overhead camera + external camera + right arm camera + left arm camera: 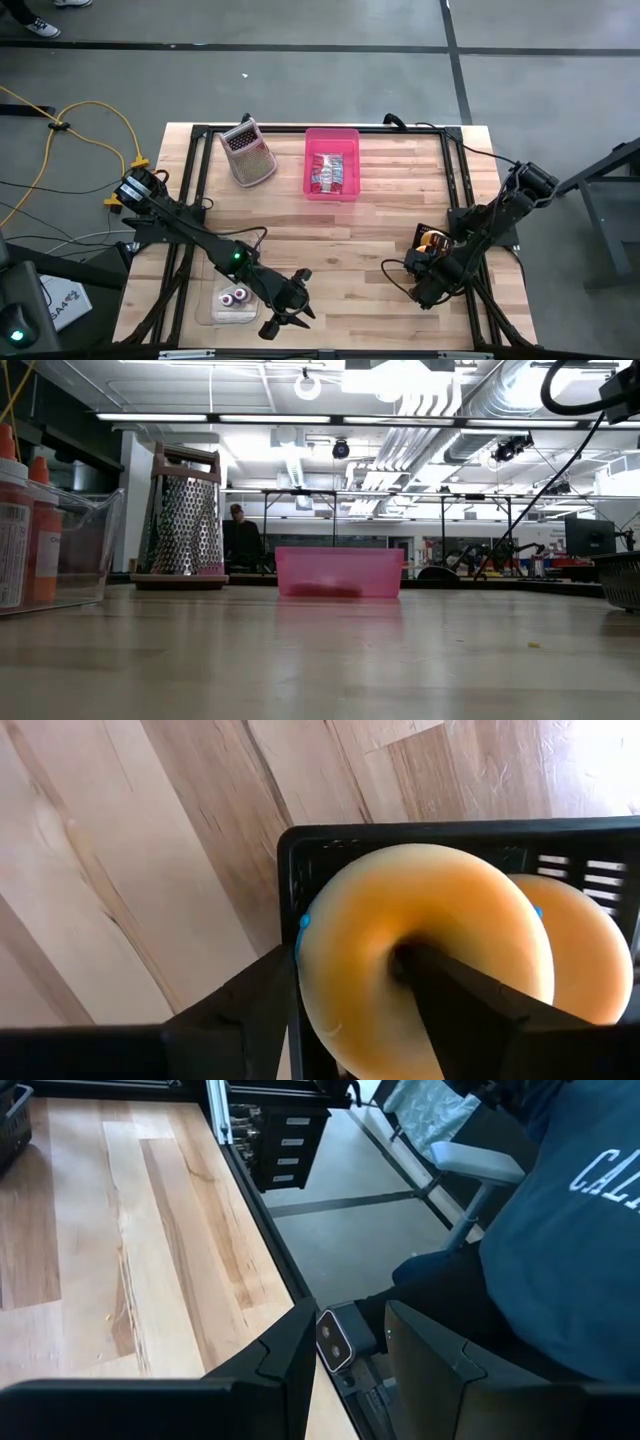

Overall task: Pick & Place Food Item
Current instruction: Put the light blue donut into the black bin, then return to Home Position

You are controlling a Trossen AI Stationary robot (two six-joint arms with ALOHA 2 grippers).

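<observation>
Item: doughnut (420,950), glazed, in black basket (300,850) at bench (380,240) 4 o'clock; second doughnut (585,955) beside it.

Right end effector (345,1005): over basket, one finger through doughnut hole, other outside rim; fingers apart, straddling ring, not clamped.

Left end effector (345,1355): at bench 7 o'clock edge, fingers apart, empty, waiting near clear tray (232,300).

Pink bin (332,165) at 12 o'clock, packets inside; grater (248,153) at 11 o'clock.

Progress, judged: early. Grasp forming; lift, carry, placement remain.

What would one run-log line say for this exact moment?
right gripper: in black basket, one finger through donut hole | left gripper: idle at table front edge | pink bin: no donut
</observation>
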